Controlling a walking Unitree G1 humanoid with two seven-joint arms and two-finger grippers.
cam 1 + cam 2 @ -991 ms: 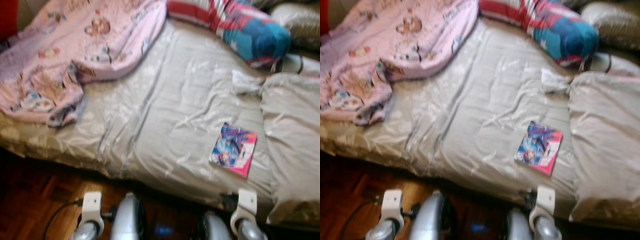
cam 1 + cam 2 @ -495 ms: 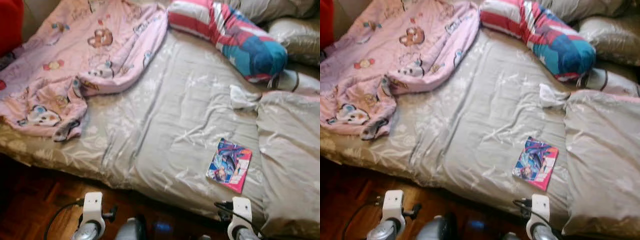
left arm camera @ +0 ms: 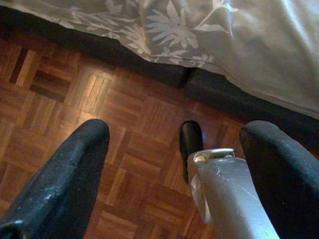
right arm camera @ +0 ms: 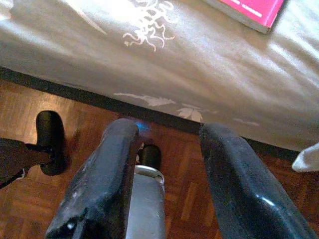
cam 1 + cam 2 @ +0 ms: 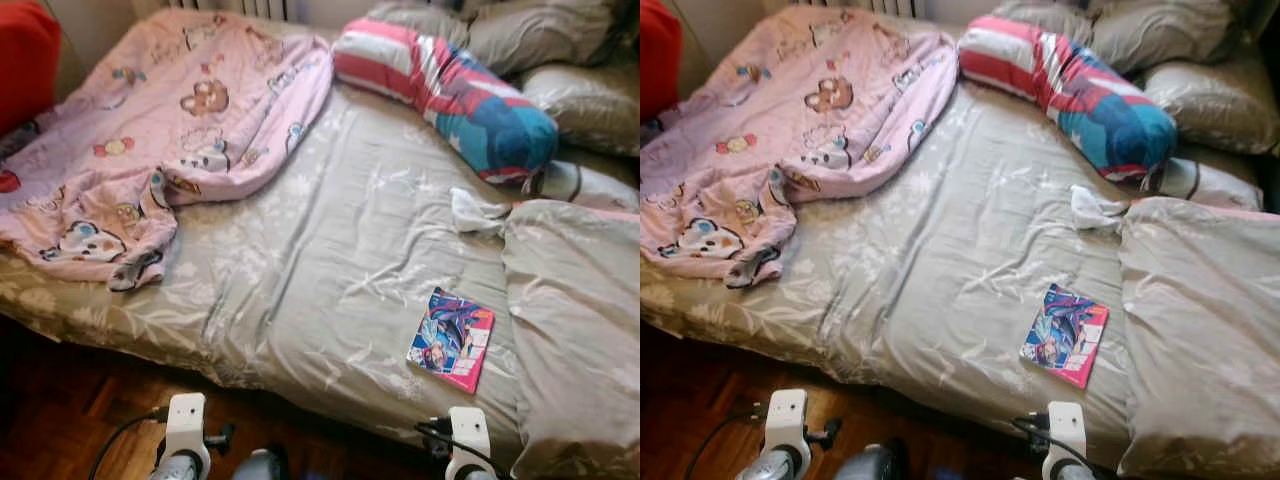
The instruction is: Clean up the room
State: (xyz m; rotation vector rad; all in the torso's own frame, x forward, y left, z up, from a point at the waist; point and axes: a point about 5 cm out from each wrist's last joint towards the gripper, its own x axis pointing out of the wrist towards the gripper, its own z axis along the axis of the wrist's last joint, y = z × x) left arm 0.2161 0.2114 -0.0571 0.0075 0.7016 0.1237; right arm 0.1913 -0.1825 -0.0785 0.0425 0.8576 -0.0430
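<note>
book (image 5: pixel 451 341) flat on bed (image 5: pixel 330 250), near front edge, right side | long axis runs away from robot | right gripper (image 4: pixel 164 184) nearer, below it, fingers apart, empty | left gripper (image 3: pixel 174 174) wide, empty

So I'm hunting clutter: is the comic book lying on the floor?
No, the comic book lies flat on the grey bedsheet, near the bed's front edge.

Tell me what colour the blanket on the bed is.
The blanket is pink with cartoon animal prints; it shows best in the left eye view.
</note>
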